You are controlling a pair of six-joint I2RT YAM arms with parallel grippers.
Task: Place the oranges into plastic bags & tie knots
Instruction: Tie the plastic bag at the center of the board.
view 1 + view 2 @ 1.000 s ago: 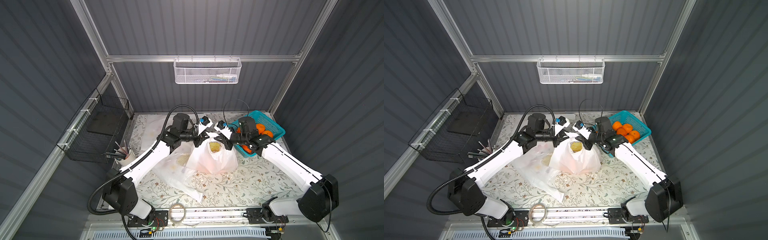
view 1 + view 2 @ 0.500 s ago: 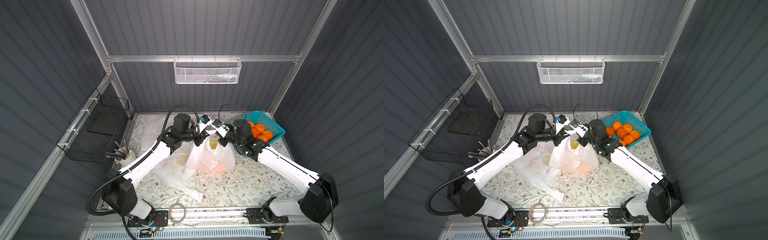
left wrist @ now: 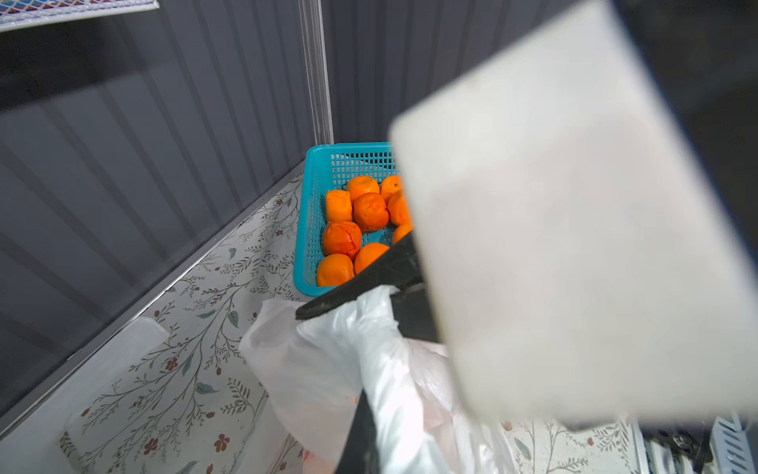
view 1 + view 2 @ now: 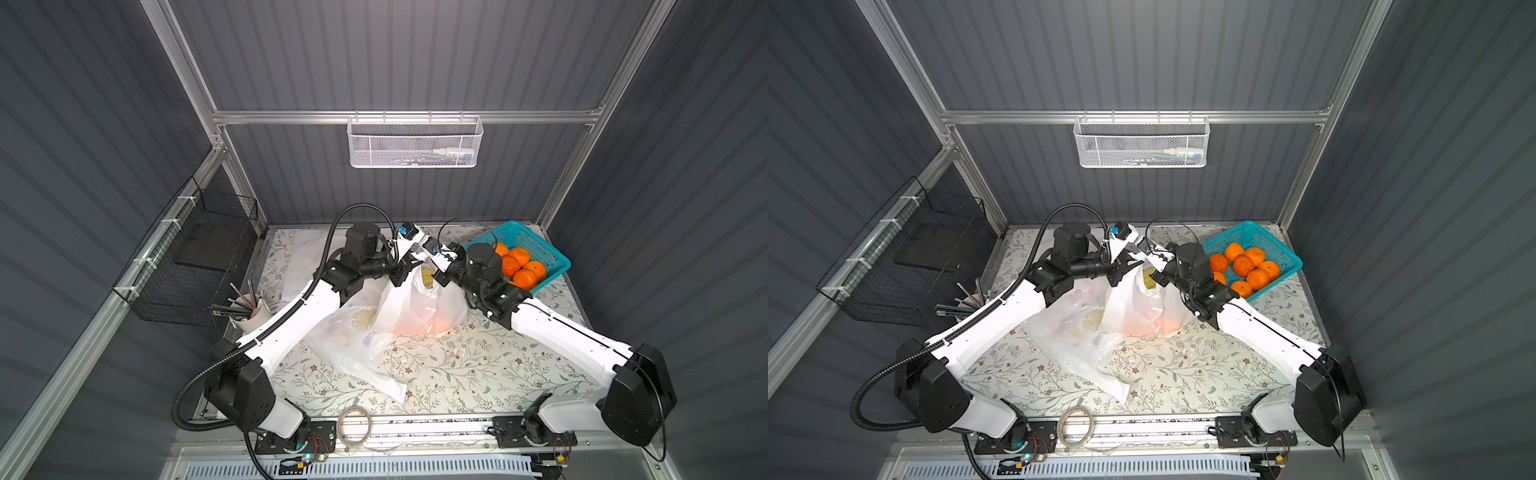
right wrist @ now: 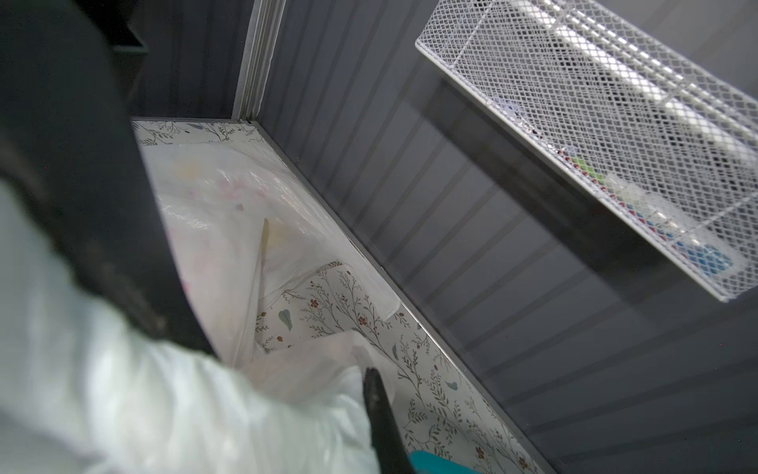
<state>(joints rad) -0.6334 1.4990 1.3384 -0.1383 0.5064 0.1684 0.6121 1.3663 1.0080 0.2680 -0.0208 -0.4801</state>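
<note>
A white plastic bag stands mid-table with oranges glowing through its bottom. My left gripper and right gripper meet above its mouth, each shut on a handle strip, in both top views. The left wrist view has a dark finger wrapped in bag film. In the right wrist view a black finger presses white film. More oranges fill the teal basket at the back right. No knots show in any view.
A second bag lies flat in front of the left arm, and another flat bag lies at the back left. A cup of pens and a black wire rack sit at the left. A tape ring lies at the front edge.
My right gripper has risen and turned, up against the left gripper. The bag's mouth has narrowed and its handles have come together.
</note>
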